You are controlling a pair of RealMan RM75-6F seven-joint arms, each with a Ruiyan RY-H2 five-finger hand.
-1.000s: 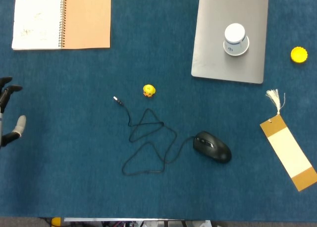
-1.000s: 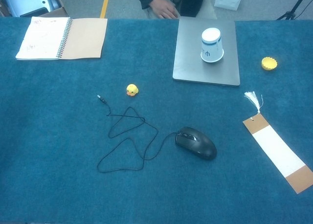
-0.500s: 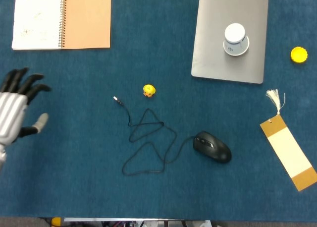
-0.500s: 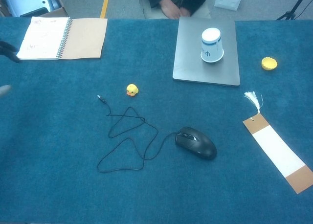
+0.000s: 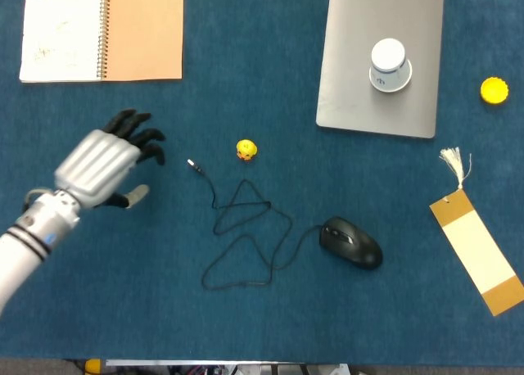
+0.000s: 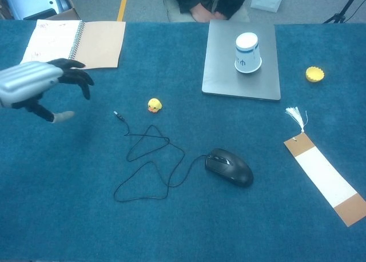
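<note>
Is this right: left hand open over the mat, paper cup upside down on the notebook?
Not quite. The paper cup stands upside down on the closed laptop, as the head view shows, not the notebook. The left hand is open over the mat.

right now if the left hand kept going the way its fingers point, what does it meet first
Probably the plug end of the mouse cable, a short way beyond the left hand and its dark fingertips, with the small yellow toy further along. The hand seems raised above the table, so it might pass over.

Blue table cover (image 5: pixel 123 309) looks like matt cloth. The laptop (image 5: pixel 381 60) is smooth grey metal, the mouse (image 5: pixel 350 242) glossy black plastic, the left hand (image 5: pixel 102 166) silvery, probably metal.
</note>
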